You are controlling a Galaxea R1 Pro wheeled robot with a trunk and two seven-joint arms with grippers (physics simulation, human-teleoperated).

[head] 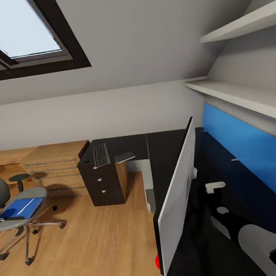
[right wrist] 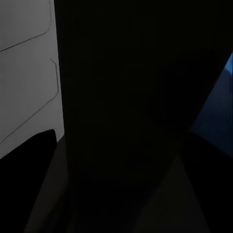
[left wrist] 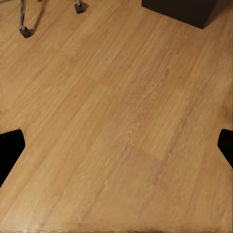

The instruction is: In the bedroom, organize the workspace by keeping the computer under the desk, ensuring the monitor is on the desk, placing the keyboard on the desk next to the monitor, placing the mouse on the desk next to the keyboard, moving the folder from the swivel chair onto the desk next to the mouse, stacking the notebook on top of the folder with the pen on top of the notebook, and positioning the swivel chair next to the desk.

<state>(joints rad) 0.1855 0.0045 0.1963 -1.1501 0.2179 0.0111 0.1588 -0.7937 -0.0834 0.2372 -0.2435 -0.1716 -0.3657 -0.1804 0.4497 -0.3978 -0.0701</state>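
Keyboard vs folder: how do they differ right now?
The keyboard is dark grey with black keys; the folder is bright blue. The keyboard lies on the desk, near its far end; the folder lies on the swivel chair seat. The keyboard looks narrower, the folder broader. Both lie flat.

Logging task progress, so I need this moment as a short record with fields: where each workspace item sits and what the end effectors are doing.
monitor: wide flat screen with light-grey back, on the black-topped desk
keyboard: slim dark keyboard, on desk's far end
folder: bright-blue flat folder, on the grey swivel chair
left end effector: open over wood floor
right end effector: state unclear
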